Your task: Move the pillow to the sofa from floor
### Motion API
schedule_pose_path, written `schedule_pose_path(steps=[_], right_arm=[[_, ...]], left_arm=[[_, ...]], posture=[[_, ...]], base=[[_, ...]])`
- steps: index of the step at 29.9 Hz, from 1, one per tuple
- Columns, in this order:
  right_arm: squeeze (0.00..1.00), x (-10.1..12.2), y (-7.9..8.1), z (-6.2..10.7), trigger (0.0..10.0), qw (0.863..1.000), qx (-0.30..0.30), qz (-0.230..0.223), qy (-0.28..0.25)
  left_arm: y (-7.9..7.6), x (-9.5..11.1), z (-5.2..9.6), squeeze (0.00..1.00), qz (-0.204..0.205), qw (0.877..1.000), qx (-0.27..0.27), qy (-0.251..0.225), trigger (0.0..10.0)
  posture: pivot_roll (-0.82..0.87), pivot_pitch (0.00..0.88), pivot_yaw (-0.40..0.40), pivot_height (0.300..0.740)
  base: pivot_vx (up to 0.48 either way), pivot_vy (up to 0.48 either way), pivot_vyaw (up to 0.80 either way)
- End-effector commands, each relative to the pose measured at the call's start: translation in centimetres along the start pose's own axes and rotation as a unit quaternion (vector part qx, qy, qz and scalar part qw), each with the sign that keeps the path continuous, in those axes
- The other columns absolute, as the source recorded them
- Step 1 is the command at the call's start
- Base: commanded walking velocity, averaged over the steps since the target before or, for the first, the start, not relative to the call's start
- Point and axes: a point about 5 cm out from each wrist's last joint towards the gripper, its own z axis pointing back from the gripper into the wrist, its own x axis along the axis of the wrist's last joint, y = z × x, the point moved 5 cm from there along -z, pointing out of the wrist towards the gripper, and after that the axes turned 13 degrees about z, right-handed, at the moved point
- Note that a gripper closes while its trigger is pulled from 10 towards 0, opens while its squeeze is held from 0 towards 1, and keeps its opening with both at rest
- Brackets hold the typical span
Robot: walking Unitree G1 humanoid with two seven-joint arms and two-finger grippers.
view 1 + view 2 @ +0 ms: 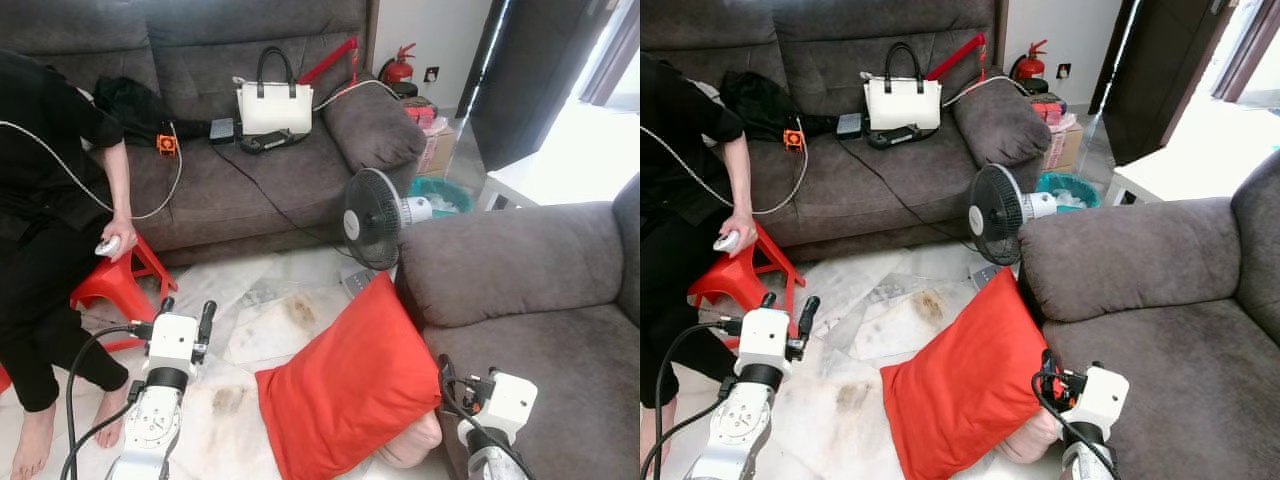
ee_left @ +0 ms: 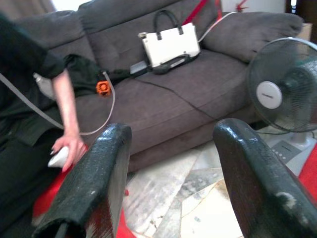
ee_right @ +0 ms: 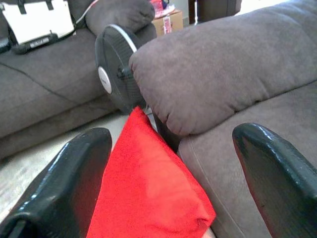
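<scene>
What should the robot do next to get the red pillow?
Probably bring both open grippers in toward the red pillow, the left gripper swinging right and the right gripper closing on its near edge. The pillow leans against the sofa, ungrasped.

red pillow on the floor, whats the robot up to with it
The robot faces a red fabric pillow that stands on the marble floor, leaning against the front of the grey sofa. Both grippers are open and hold nothing: the left gripper is raised over the floor to the pillow's left, and the right gripper sits close by the pillow's right edge at the sofa seat. The pillow is not yet lifted. A person in black sits on a red plastic stool nearby.
</scene>
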Motion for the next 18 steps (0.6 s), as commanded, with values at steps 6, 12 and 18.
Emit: schedule_pose_path(steps=[6, 12, 18], right_arm=[[0.00, 0.90, 1.29, -0.84, 10.0, 1.000, 0.012, -0.007, -0.001], [0.00, 0.88, 1.41, -1.03, 10.0, 1.000, 0.014, -0.005, 0.001], [0.00, 1.23, 1.41, -1.22, 10.0, 1.000, 0.012, -0.009, -0.004]], left_arm=[[-0.37, 0.91, -0.65, 0.00, -0.002, 1.000, -0.006, -0.004, 10.0], [-0.14, 1.01, -0.74, 0.00, -0.005, 1.000, -0.004, -0.001, 10.0], [-0.11, 1.15, -0.77, 0.00, -0.006, 1.000, -0.007, 0.001, 10.0]], posture=[[0.08, 0.001, -0.011, 0.740], [0.09, 0.005, -0.011, 0.740], [0.09, 0.007, -0.011, 0.740]], base=[[0.341, 0.000, -0.53], [0.355, 0.000, -0.77], [0.280, 0.000, -0.51]])
